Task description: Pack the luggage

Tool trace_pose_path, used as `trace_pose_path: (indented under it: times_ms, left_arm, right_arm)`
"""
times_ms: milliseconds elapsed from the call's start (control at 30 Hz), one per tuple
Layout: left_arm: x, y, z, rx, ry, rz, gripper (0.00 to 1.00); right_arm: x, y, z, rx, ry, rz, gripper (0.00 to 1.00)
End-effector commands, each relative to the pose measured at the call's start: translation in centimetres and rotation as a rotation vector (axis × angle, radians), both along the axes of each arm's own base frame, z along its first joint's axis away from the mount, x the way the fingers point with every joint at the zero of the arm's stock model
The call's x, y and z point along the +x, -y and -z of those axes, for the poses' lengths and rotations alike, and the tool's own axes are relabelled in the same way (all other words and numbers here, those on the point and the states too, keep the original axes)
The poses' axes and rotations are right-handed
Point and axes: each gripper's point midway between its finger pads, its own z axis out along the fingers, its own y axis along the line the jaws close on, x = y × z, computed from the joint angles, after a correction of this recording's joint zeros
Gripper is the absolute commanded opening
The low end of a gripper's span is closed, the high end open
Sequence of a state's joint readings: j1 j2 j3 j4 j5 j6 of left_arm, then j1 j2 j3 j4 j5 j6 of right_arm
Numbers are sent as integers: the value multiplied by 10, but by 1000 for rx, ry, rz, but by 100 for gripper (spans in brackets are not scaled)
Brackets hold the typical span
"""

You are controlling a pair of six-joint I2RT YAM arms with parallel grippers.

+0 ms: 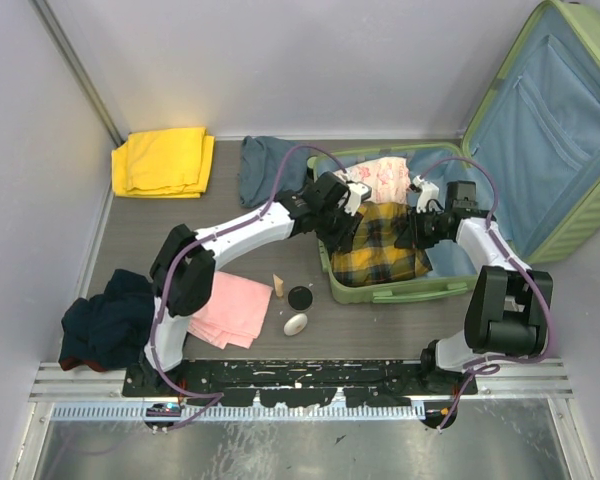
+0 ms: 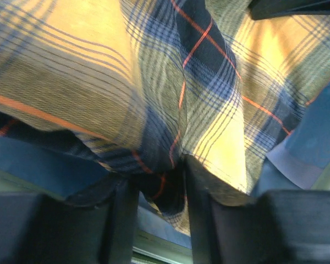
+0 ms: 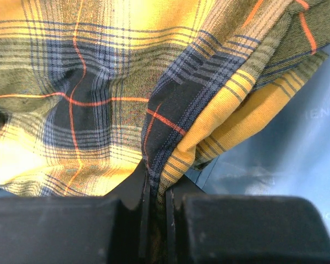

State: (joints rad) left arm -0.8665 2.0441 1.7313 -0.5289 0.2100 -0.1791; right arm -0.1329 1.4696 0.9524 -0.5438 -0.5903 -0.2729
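Note:
The light-green luggage (image 1: pixel 400 292) lies open at the right, its blue-lined lid (image 1: pixel 550 130) propped up. A yellow plaid cloth (image 1: pixel 382 245) lies in its base, with a pink floral cloth (image 1: pixel 385 180) behind it. My left gripper (image 1: pixel 345 232) is at the plaid cloth's left edge, opening around a fold of it (image 2: pixel 165 187). My right gripper (image 1: pixel 412 232) is at its right edge, shut on another fold (image 3: pixel 165 165). The blue lining (image 3: pixel 297 154) shows beside the cloth.
A yellow folded cloth (image 1: pixel 163 160) lies at the back left and a blue-grey garment (image 1: pixel 265 168) to the left of the luggage. A dark navy garment (image 1: pixel 110 318), a pink cloth (image 1: pixel 230 308), a wooden piece (image 1: pixel 277 286), a black disc (image 1: pixel 300 297) and a white oval (image 1: pixel 296 324) lie at the front.

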Motion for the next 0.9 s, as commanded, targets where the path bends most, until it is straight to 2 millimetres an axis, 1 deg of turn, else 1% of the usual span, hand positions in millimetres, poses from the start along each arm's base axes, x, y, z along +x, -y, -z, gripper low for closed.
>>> trace_pose_path:
  times_ms: [0,100,133,167,233,267,300,333,433,500,533,633,667,733,800,867]
  left_arm:
    - [-2,-9,-45,-37,74,16,47]
    - [-3,-13,-65,-70,84,17,65]
    - [-2,-16,-73,-82,90,17,69]
    - [-1,-19,-81,-95,93,18,73]
    - [1,-29,-95,-111,88,7,81]
    - [0,-34,-104,-125,82,5,89]
    - [1,-41,-110,-135,72,2,94]
    - [2,-48,-116,-144,69,-6,100]
    - [8,-70,-129,-165,76,-32,98]
    - [14,-84,-133,-171,93,-57,98]
    - [17,-91,-135,-174,101,-73,98]
    - [30,-111,-138,-183,111,-128,98]
    - [34,-117,-139,-186,109,-142,98]
    - [42,-127,-140,-195,102,-175,98]
    - [51,-137,-140,-201,99,-213,98]
    - [61,-149,-139,-206,95,-253,98]
  right_arm:
    - [23,-4,-8,7,132,-84,5]
    - [16,-1,-5,-27,122,-127,24]
    - [13,0,-5,-38,118,-139,31]
    - [10,1,-8,-45,114,-150,37]
    - [3,3,-14,-54,95,-167,54]
    - [3,5,-18,-66,97,-169,63]
    - [3,8,-23,-79,99,-168,69]
    - [5,11,-29,-93,105,-165,74]
    - [10,21,-46,-120,132,-147,84]
    - [16,22,-60,-123,159,-144,92]
    - [19,21,-67,-116,173,-143,98]
    - [30,14,-91,-67,216,-141,100]
    - [34,9,-101,-43,237,-152,100]
    - [39,-2,-113,11,253,-163,100]
    - [45,-20,-121,35,266,-179,99]
    - [49,-39,-125,53,275,-206,94]
